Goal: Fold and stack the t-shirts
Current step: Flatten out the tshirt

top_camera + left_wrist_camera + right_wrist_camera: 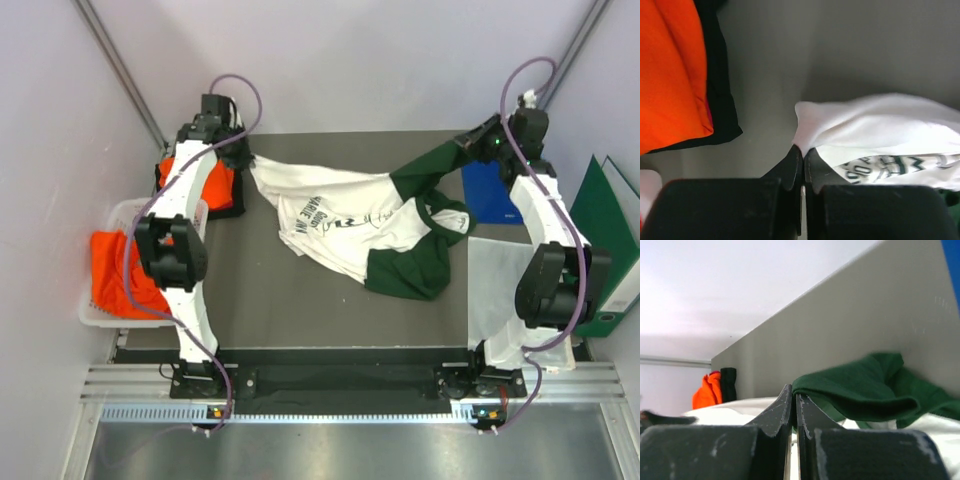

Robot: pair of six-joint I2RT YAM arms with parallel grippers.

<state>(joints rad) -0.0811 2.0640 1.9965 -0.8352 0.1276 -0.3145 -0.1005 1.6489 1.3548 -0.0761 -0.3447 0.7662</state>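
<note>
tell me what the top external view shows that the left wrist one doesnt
Only top external: the right pincer on the green sleeve, the white basket, the green folder. Only left wrist: the left pincer shut on the white hem, seen up close. Both: the printed t-shirt and the orange shirt at the far left corner.

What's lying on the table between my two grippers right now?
Only the white-fronted cloth t-shirt with dark green sleeves, spread across the grey table in the top view. The left gripper pinches its white edge, the right gripper its green sleeve.
</note>
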